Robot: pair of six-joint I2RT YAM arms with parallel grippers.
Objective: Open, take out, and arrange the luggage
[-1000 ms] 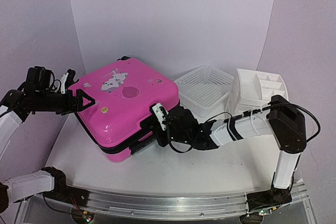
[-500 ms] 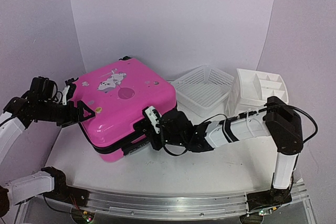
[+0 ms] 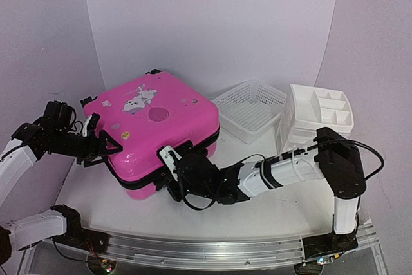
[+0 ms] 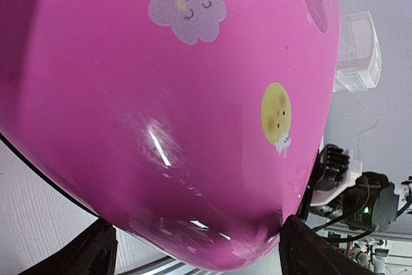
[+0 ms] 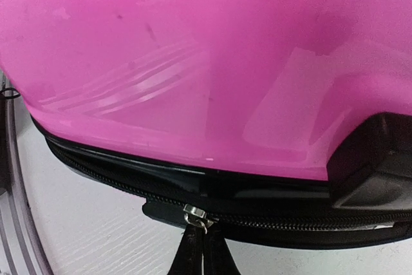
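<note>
The luggage (image 3: 158, 127), a hot-pink hard-shell case, is seen lying flat on the left half of the table (image 3: 277, 207), with its lid down and one corner turned to the near side. In the overhead view the left gripper (image 3: 100, 138) is placed at the left corner of the case. In its wrist view only the two dark fingers (image 4: 90, 257) are shown, cut off by the lower edge, with the rounded corner between them. The jaws are spread wide, but it cannot be decided whether the pads touch the shell, because the contact places are hidden by the curve of the corner. A cloud sticker (image 4: 187, 6) and a round yellow sticker (image 4: 275, 113) are seen on the shell there. The right gripper (image 5: 201, 256) is closed on the zipper pull (image 5: 195, 216) at the near front side of the case. Only its tips are visible, at the bottom of its wrist view, and from above they are covered by the arm itself. The black zipper band (image 5: 277, 207) is seen under the pink shell, but how far it is unzipped cannot be made out. A black block (image 5: 376, 159) is cut off by the right border and cannot be identified. Just beside the case on the right a white mesh basket (image 3: 251, 107) is standing, and further right a white drawer organizer (image 3: 318, 114).
</note>
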